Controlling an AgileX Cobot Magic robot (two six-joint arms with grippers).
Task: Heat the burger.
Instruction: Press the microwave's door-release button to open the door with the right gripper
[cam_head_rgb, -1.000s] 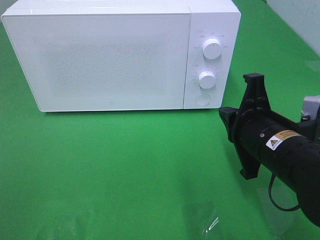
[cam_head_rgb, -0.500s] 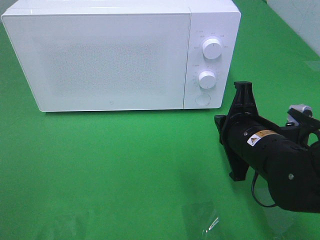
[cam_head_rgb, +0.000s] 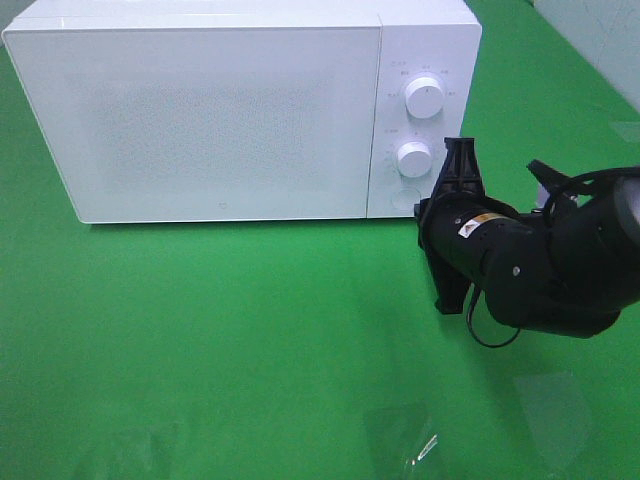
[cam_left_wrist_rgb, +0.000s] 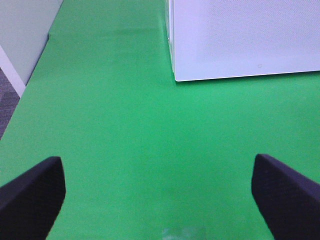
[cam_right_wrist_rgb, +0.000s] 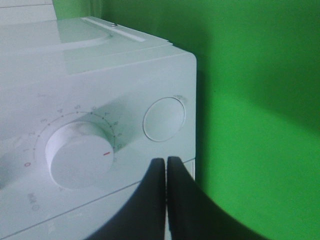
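R gripper (cam_right_wrist_rgb: 165, 161): jaws pressed together as poker, aimed near round white push-button (cam_right_wrist_rgb: 164, 119) of white box microwave (cam_head_rgb: 200, 110), prob. door release | L gripper (cam_left_wrist_rgb: 159, 197): spread, idle | burger unseen

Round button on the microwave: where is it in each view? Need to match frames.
Exterior high: button at the panel's bottom, under the lower knob.
Left wrist: not in view; only the microwave's door corner shows.
Right wrist: button beside that knob, just past the shut jaws.
Shared landmark: the microwave.
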